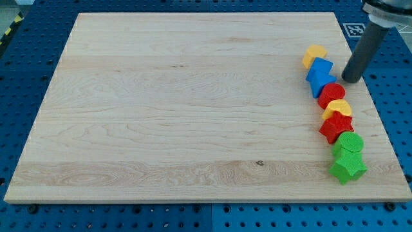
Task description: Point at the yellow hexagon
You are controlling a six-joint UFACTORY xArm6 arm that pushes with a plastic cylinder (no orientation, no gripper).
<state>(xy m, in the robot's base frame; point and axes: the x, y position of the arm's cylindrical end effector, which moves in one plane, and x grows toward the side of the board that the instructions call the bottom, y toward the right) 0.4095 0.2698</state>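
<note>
A chain of blocks runs down the view's right side of the wooden board [193,103]. At its top is a yellow block [315,54] that looks like the hexagon. Below it come a blue cube-like block [320,67], a second blue block [324,84], a red round block [332,93], a second yellow block [337,107] whose shape I cannot make out, a red star-like block [337,127], a green block [349,142] and a green star [347,167]. My tip [351,80] rests on the board right of the blue blocks, below and right of the top yellow block, touching none.
The board's right edge [368,96] lies close to my tip. A black-and-white marker tag [353,29] sits past the board's top right corner. A blue perforated table [26,77] surrounds the board.
</note>
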